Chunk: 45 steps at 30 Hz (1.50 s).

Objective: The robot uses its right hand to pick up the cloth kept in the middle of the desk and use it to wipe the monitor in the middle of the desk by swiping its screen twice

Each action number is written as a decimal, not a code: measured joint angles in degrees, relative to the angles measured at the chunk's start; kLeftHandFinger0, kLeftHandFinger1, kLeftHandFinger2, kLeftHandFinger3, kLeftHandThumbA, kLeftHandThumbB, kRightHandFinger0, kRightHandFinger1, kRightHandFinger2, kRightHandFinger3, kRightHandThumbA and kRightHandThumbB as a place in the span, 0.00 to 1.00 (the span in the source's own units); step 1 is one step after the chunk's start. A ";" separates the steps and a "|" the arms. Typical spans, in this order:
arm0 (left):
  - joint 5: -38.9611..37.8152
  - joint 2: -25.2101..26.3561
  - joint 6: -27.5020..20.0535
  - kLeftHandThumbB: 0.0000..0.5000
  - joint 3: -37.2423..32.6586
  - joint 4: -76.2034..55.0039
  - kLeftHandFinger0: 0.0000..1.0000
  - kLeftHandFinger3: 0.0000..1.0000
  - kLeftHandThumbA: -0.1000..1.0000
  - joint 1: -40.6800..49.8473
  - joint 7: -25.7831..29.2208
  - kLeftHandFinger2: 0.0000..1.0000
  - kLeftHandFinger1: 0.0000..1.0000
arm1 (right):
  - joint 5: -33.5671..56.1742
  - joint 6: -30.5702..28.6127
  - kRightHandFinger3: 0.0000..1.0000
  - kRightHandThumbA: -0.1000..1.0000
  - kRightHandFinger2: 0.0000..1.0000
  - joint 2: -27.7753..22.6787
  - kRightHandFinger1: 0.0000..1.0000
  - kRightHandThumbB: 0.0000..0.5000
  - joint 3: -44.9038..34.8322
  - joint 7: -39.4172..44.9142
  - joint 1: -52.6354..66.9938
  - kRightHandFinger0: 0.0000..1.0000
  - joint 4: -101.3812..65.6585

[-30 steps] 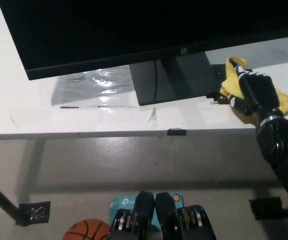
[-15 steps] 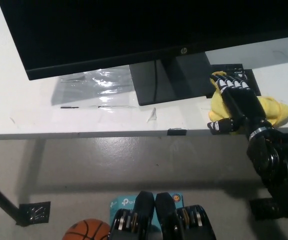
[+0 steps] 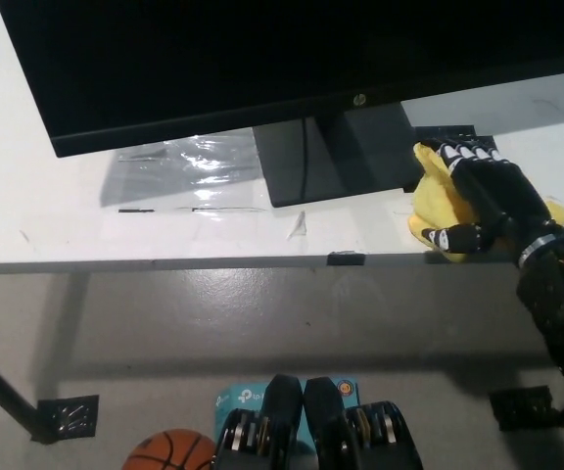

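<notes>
- The black right hand lies palm-down on the crumpled yellow cloth, its fingers curled over the soft folds and its thumb pressed against the cloth's near edge; it is grasping the cloth.
- The cloth sits bunched under and to the left of the hand, on the white tabletop near its front edge.
- Just left of the hand stands the flat, dark rectangular base of the large black monitor, whose glossy screen spans the view above the hand.
- A small black ridged object shows just beyond the fingertips.
- Well to the hand's left, a shiny clear plastic sheet lies wrinkled on the tabletop.
- Below the tabletop, on the grey floor, rests an orange basketball.
</notes>
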 measured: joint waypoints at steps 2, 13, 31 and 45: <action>-0.02 0.00 0.00 0.11 0.04 -0.09 0.78 1.00 0.16 0.08 0.00 0.84 0.79 | -0.01 0.47 1.00 0.79 1.00 -0.06 1.00 1.00 -0.17 0.75 0.04 1.00 -0.51; -0.18 0.00 0.24 0.12 0.12 -1.47 0.83 1.00 0.19 0.03 -0.02 0.87 0.81 | -2.57 2.48 1.00 0.50 1.00 1.96 1.00 0.49 -4.36 2.32 8.20 1.00 -18.11; -0.19 0.00 0.25 0.09 0.02 -1.26 0.85 1.00 0.15 -0.02 -0.01 0.90 0.85 | -3.41 -3.89 0.72 0.18 0.48 17.69 0.36 0.22 -15.33 -12.23 34.96 0.29 -25.80; -0.21 0.01 0.29 0.07 -0.06 -1.17 0.81 1.00 0.14 -1.50 -0.03 0.89 0.83 | 13.39 -14.75 0.63 0.24 0.28 25.89 0.11 0.18 -28.01 -16.63 34.75 0.03 3.51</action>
